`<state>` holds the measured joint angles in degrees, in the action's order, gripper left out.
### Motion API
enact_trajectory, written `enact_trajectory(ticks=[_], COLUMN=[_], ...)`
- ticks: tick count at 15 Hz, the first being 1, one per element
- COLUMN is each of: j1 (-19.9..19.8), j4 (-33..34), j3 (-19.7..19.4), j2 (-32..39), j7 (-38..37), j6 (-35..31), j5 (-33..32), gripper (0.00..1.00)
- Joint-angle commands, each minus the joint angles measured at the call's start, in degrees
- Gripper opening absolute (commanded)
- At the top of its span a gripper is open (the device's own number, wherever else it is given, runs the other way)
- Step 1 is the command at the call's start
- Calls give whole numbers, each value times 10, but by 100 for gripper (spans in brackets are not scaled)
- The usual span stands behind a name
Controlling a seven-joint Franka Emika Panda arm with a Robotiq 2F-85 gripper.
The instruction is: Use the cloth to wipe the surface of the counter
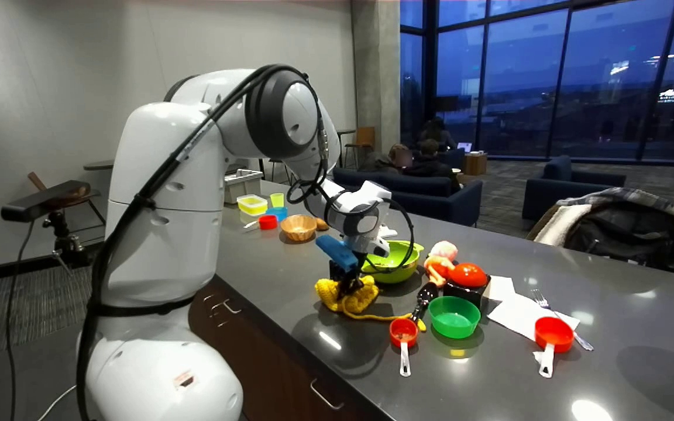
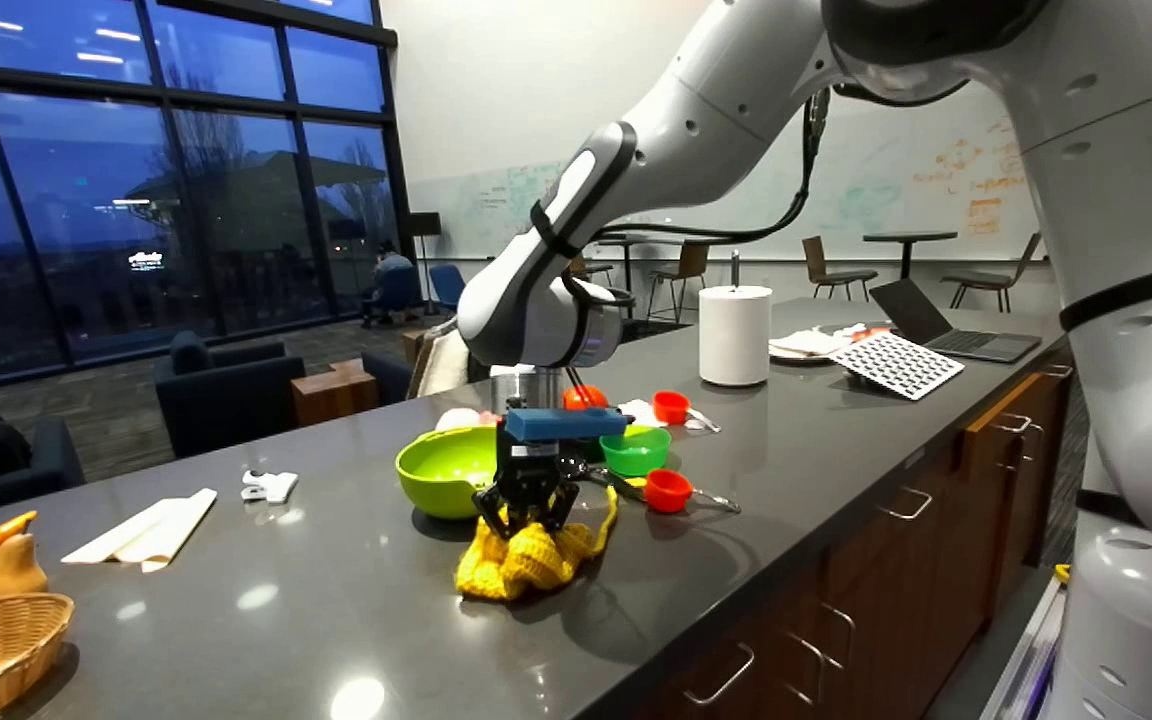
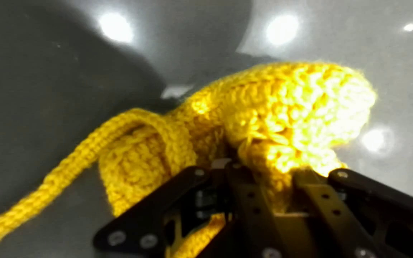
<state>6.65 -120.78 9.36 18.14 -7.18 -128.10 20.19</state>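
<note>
Bunched up beneath my gripper (image 2: 526, 522) is the yellow knitted cloth (image 2: 498, 572), low over the grey counter (image 2: 316, 610). Whether all of its underside touches the surface cannot be told. In the wrist view, a fold of the cloth (image 3: 296, 104) is pinched between the black fingers (image 3: 323, 200), so the gripper (image 3: 264, 175) is shut on it. The fingertips are partly buried in the folds. A yellow cord trails from the cloth across the counter toward a red measuring cup (image 1: 403, 331).
A lime green bowl (image 2: 436, 490) stands right beside the gripper. Close by are a green cup (image 1: 454, 318), a black spoon (image 1: 426, 295) and a red tomato-like item (image 1: 468, 275). Farther off are white paper (image 1: 527, 316), a second red cup (image 1: 553, 333) and a wicker basket (image 1: 299, 228).
</note>
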Motion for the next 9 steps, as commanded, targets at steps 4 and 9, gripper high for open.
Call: enact_trajectory(ticks=[4,9], j1=[38,59], j4=[25,47], j3=[32,50], j2=[12,25], j7=[8,10], j6=[9,15], j5=[3,5], gripper=[5,5])
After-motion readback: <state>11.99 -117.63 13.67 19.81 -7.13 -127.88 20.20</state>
